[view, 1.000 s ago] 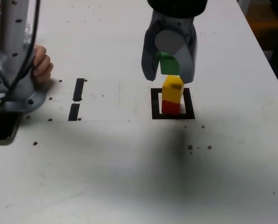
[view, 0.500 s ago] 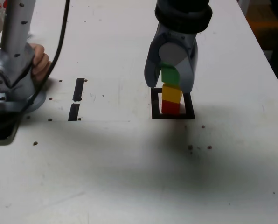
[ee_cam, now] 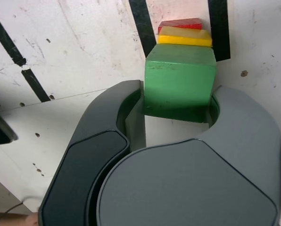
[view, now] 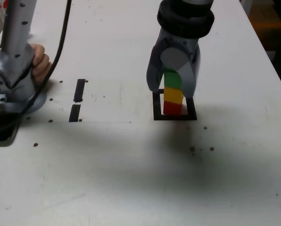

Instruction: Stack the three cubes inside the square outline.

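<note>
A red cube (view: 172,108) sits inside the square outline (view: 157,116) of black tape. On it rests a yellow cube (view: 173,95), and a green cube (view: 172,80) lies on top of that. My gripper (view: 171,89) comes straight down over the stack, its grey fingers pressed against two opposite sides of the green cube. The wrist view shows the green cube (ee_cam: 178,80) between the fingers of the gripper (ee_cam: 178,94) with no visible gap. Beyond it peek slivers of the yellow cube (ee_cam: 185,36) and the red cube (ee_cam: 180,23), with the outline's tape (ee_cam: 140,23) beside them.
Two short black tape strips (view: 79,89) (view: 75,112) lie toward the exterior view's left. The arm's base (view: 13,80) stands at the left edge, with a person's hand (view: 40,63) resting behind it. Small dark specks dot the white table (view: 131,179).
The gripper has come down with the green cube, from hanging above the yellow cube to resting on it. The yellow and red cubes have stayed in place.
</note>
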Available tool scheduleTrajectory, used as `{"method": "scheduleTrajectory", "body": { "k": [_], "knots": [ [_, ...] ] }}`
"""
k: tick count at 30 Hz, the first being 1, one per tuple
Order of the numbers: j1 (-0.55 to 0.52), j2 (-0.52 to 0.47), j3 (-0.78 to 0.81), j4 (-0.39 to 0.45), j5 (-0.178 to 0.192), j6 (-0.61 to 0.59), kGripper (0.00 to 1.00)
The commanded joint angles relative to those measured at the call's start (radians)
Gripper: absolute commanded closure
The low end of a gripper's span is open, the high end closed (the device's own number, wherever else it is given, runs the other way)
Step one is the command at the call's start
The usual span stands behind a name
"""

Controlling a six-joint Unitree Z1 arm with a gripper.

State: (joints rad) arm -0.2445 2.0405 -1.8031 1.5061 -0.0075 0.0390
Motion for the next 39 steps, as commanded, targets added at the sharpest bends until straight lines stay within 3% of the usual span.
{"method": "scheduleTrajectory", "body": {
  "k": [1,20,26,32,39],
  "knots": [
    [0.002,0.001,0.004,-0.011,0.003,0.006,0.38],
    [0.008,-0.029,0.013,-0.012,0.026,0.015,0.32],
    [0.008,-0.106,-0.007,0.028,0.028,0.022,0.31],
    [0.008,-0.187,-0.007,0.091,0.053,0.025,0.31],
    [0.02,-0.298,0.156,0.091,0.074,-0.026,0.29]
  ]
}}
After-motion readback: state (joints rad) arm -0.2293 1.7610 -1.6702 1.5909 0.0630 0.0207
